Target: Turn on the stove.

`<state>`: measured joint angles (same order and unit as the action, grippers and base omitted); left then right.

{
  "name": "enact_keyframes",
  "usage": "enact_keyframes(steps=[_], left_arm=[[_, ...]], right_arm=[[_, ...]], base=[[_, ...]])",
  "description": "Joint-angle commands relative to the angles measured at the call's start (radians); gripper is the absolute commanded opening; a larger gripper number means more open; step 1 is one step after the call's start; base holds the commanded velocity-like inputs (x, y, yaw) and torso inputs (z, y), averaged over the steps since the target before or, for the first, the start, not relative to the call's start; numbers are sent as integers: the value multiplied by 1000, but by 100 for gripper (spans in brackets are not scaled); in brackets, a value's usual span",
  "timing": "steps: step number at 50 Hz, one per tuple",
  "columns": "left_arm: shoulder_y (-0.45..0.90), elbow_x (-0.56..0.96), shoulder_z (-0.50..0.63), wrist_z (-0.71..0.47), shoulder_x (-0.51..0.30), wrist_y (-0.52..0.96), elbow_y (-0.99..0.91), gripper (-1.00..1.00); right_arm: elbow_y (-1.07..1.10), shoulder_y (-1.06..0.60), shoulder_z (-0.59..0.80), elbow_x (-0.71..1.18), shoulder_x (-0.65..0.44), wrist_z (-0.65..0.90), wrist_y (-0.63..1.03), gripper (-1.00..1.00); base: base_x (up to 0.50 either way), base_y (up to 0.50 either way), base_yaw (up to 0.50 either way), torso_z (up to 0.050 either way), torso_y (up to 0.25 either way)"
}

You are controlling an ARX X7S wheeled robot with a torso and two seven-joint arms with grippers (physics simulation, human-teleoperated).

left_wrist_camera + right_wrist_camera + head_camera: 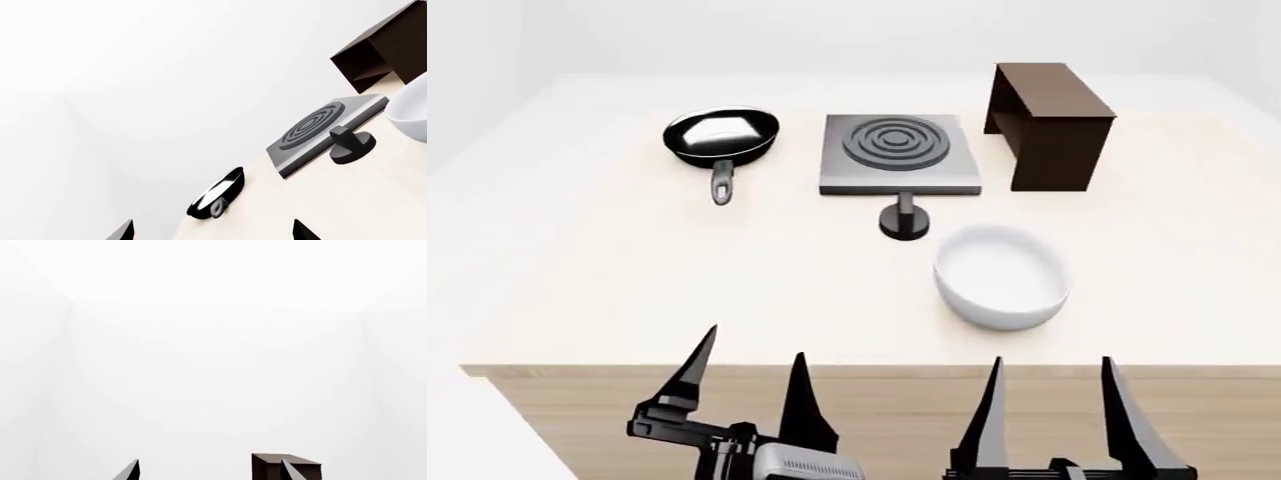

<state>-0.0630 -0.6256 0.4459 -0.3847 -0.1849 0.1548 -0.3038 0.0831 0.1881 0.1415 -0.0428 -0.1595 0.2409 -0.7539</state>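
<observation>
Knob [905, 218] before stove [900, 152], between pan [722, 135] and box [1049, 122].

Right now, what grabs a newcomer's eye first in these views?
The grey stove with dark rings sits mid-table at the far side, its black knob just in front. A black frying pan lies to its left, a brown box to its right, a white bowl nearer. Both grippers, left and right, hang open at the near edge.
</observation>
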Motion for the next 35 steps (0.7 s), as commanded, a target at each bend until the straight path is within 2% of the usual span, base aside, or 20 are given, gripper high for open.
enact_keyframes(steps=[1, 35], left_arm=[[4, 11, 4, -10, -7, -2, 7, 100], [2, 11, 23, -14, -15, 31, -22, 100]], right_arm=[[1, -2, 6, -2, -8, 10, 0, 100], [7, -3, 27, 0, -28, 36, 7, 100]], base=[[0, 410, 0, 0, 0], [0, 410, 0, 0, 0]])
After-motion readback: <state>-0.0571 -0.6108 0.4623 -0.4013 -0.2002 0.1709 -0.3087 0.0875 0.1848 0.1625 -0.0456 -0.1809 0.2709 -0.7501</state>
